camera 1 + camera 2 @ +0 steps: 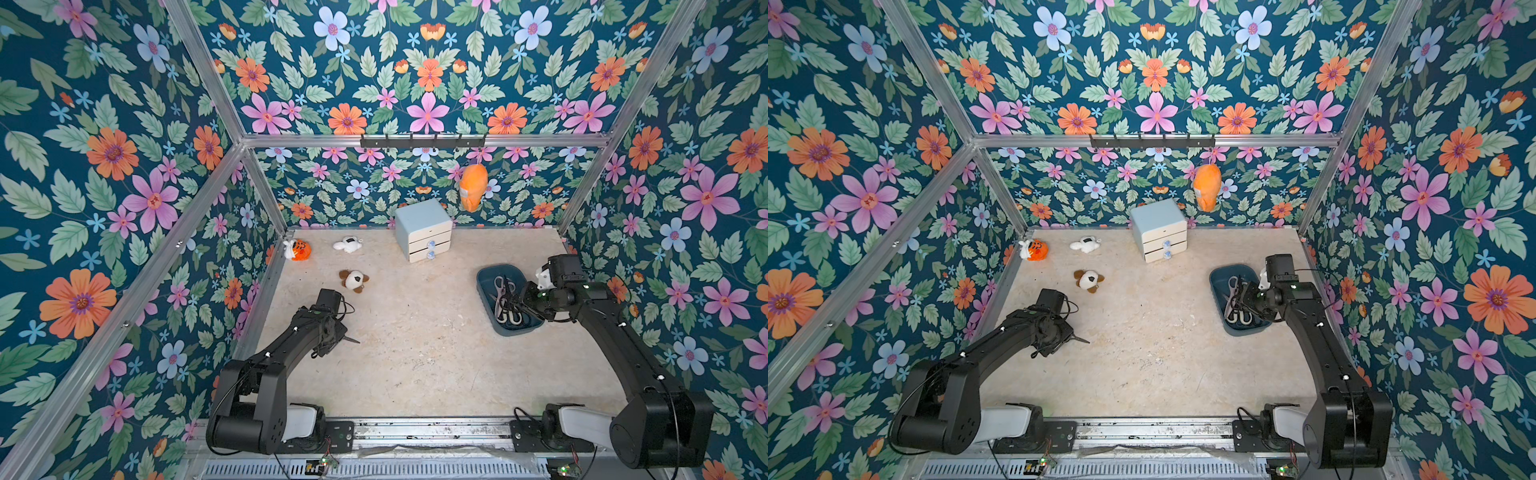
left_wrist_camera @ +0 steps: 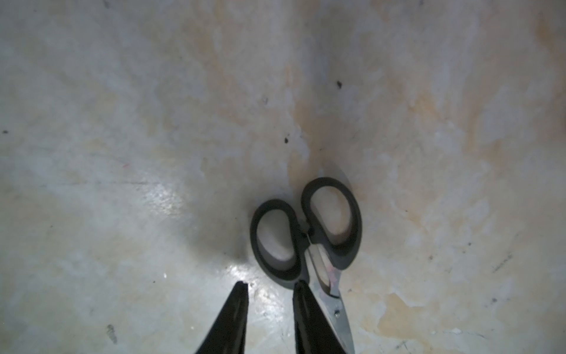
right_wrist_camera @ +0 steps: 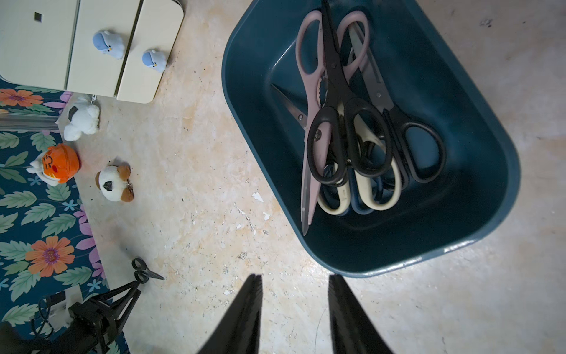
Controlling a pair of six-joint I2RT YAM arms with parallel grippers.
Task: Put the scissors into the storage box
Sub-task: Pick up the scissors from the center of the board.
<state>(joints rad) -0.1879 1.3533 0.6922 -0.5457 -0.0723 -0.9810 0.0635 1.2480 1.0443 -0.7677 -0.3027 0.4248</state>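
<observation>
One small black-handled pair of scissors (image 2: 306, 230) lies flat on the table (image 1: 415, 353) at the left (image 1: 352, 340) (image 3: 144, 272). My left gripper (image 2: 271, 285) stands over it, open, with bare table between its fingers. The blade runs along the outside of one finger (image 2: 306, 306). The dark teal storage box (image 3: 398, 263) sits at the right (image 1: 486, 278) (image 1: 1219, 278). Several scissors lie in it: a pink pair (image 3: 306, 61), black pairs (image 3: 349, 138) and a cream pair (image 3: 382, 196). My right gripper (image 3: 295, 279) hangs open and empty by the box's near rim.
A pale blue cabinet (image 1: 424, 224) with white drawers stands at the back. Three small plush toys lie back left: orange (image 1: 299, 249), white (image 1: 348, 244), brown-and-white (image 1: 354, 280). An orange plush (image 1: 471, 187) hangs from the hook rail. Patterned walls close in on three sides.
</observation>
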